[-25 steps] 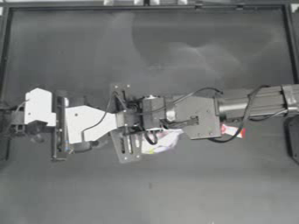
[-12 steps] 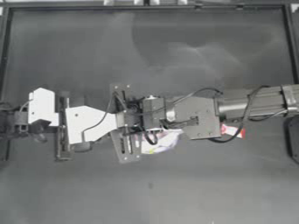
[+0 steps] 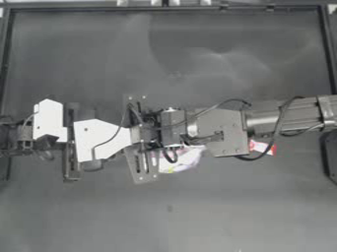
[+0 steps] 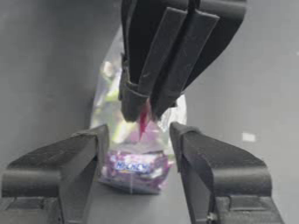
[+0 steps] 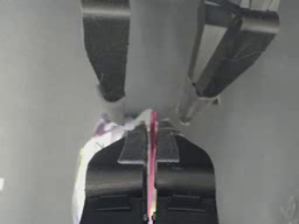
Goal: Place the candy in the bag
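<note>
Both arms meet near the middle of the table [image 3: 197, 59], the left arm reaching in from the left and the right arm from the right. The right gripper [image 5: 151, 146] is pressed together on the pink-red seal strip of the bag [image 4: 137, 168], pinching it edge-on between its jaws. The left gripper [image 4: 139, 138] faces it with jaws spread to either side of the bag; whether its pads touch the plastic cannot be told.

Against the earlier top views, the left arm has shifted a little to the right (the right arm and the bag lie as before).

The bag is clear, with pink, white and yellow contents showing through, and lies just under the two grippers. The candy [image 3: 261, 147] lies on the table beside the right arm, a small red-and-white piece apart from the bag.
</note>
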